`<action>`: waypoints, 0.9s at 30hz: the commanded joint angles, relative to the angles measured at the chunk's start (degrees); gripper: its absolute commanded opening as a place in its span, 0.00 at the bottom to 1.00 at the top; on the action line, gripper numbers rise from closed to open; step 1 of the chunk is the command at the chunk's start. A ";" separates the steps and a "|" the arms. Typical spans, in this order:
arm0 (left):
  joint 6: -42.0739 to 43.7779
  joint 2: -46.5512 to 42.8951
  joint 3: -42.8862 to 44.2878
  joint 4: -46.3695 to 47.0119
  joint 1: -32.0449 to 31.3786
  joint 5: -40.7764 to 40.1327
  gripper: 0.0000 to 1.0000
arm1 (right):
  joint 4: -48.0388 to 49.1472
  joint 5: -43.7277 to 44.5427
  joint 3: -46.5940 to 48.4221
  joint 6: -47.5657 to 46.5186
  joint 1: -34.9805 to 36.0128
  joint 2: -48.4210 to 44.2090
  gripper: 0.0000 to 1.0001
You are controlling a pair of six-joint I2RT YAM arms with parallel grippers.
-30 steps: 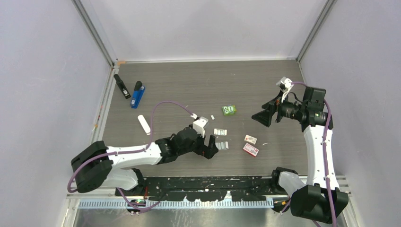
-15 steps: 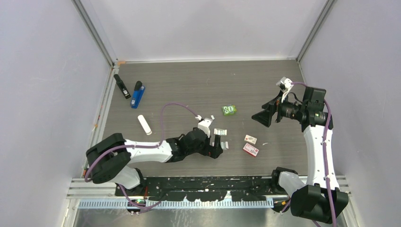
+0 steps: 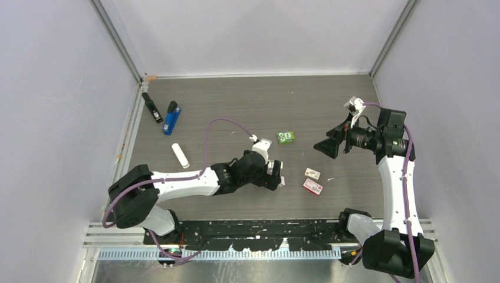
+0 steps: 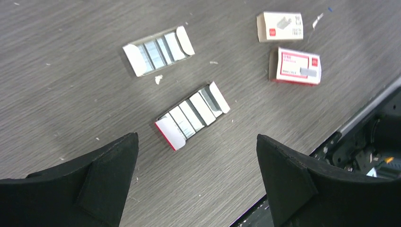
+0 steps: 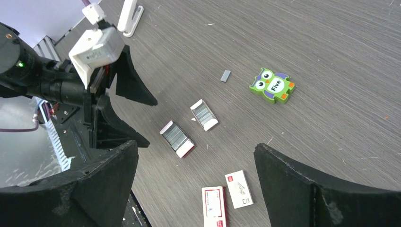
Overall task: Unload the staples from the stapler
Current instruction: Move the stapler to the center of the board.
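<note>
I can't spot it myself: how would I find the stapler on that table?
Look to the far left corner of the table. Two slim things lie side by side there; the stapler is the bright-blue one with a black top, right of the all-black object.

On a grey wood-grain surface point(image 3: 236, 100): green owl-shaped packet point(image 5: 272, 85) marked "Five", apart from a pale box point(image 4: 280, 26) and a red-edged box point(image 4: 295, 65) lying just beside each other. Further left, a white stick-like item point(image 3: 180, 155); near the far-left edge, a slim black object point(image 3: 152, 108).
</note>
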 commanded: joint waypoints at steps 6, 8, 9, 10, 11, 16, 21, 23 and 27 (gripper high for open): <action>-5.50 0.28 10.48 -18.49 0.31 -9.72 0.95 | -6.92 -3.86 2.46 -8.81 0.51 -1.29 0.97; -6.00 -0.77 9.84 -16.91 1.39 -7.63 0.95 | -6.94 -4.26 2.46 -8.68 0.61 -1.36 0.97; -6.17 -1.32 9.23 -15.69 2.27 -6.67 0.95 | -6.95 -4.42 2.46 -8.59 0.66 -1.29 0.96; -6.55 -1.85 8.49 -14.66 2.98 -5.96 0.95 | -6.95 -4.47 2.46 -8.54 0.73 -1.33 0.97; -6.85 -2.38 7.74 -13.82 3.95 -5.41 0.94 | -6.92 -4.52 2.42 -8.50 0.86 -1.25 0.96; -11.63 -4.75 5.47 -12.80 9.29 -4.61 0.92 | -6.82 -4.50 2.38 -8.49 1.37 -1.16 0.97; -14.87 -7.37 6.22 -18.29 10.44 -11.40 0.85 | -6.82 -4.36 2.38 -8.49 1.66 -1.16 0.97; -14.94 -8.27 7.46 -22.85 10.65 -14.82 0.84 | -6.85 -4.25 2.38 -8.49 1.83 -1.23 0.97; -14.19 -10.64 7.98 -25.49 12.61 -15.97 0.75 | -6.78 -3.65 2.29 -8.49 2.43 -0.92 0.97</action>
